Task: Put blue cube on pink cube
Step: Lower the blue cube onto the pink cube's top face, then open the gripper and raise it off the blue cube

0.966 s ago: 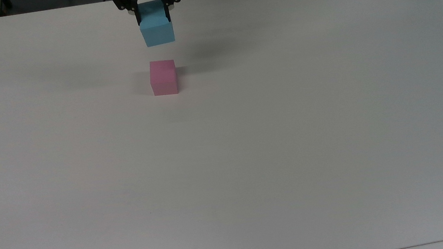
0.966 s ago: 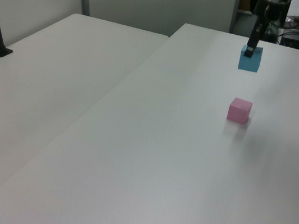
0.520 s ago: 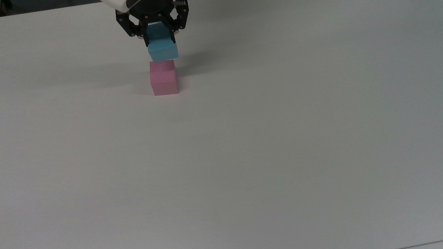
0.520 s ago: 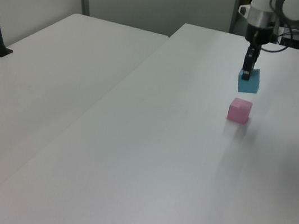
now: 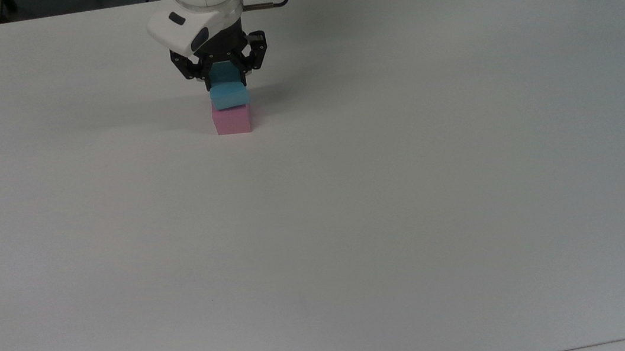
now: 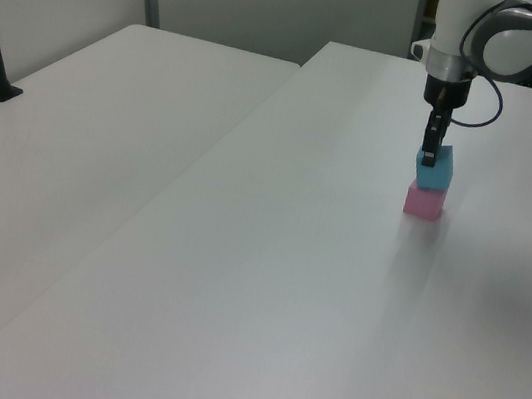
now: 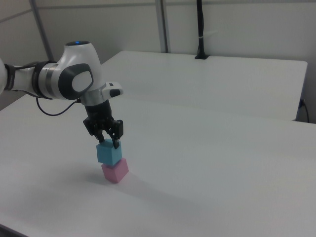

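Now the small sky-blue matte cube (image 5: pixel 229 95) sits directly on top of the small pastel pink matte cube (image 5: pixel 232 120), where half a second ago it hung a little above the pink one and a second ago it was well above it, nearer the counter's far edge in the top view. The black two-finger claw (image 5: pixel 227 82) has come down with it and still pinches the blue cube at its upper part, one finger on each side. The white arm's wrist has come fully into the top view, where a second ago only the black claw showed at the picture's top edge.

The pink cube has not shifted: it rests on the white counter (image 5: pixel 387 202) near the far edge in the top view, toward the top view's left of centre.

The top view hides most of the blue cube's upper face under the claw and shows the pink cube (image 7: pixel 115 172) only as a front face below it. The right view shows the stack from the side: the blue cube (image 7: pixel 109 152) is turned slightly against the pink one, so their corners do not line up. The left view shows the blue cube (image 6: pixel 433 171) and the pink cube (image 6: pixel 424 202) touching, and the claw (image 6: pixel 429 155) reaching straight down.
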{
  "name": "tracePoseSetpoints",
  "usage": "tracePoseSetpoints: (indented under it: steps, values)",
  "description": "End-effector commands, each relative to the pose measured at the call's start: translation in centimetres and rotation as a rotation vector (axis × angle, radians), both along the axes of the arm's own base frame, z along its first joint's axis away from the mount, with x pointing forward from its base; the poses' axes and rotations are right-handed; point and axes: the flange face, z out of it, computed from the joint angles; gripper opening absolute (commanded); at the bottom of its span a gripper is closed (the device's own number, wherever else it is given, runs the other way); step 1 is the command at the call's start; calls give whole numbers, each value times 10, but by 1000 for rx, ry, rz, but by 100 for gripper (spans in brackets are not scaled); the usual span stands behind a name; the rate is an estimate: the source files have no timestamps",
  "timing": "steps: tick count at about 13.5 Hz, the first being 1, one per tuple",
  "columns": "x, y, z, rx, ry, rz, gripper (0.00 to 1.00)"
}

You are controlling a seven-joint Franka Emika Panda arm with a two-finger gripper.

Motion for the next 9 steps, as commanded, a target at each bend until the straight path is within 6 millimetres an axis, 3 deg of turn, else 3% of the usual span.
tracePoseSetpoints:
  steps: [1,3,5,7,9]
  values:
    - [-1,-4,-7,-13,-5,20,68]
    - [0,-5,-8,-13,-4,18,74]
    - [0,-10,-7,-13,-7,6,98]
    - [1,-12,0,-13,-18,1,100]
    - [5,-13,29,-1,-30,-25,100]
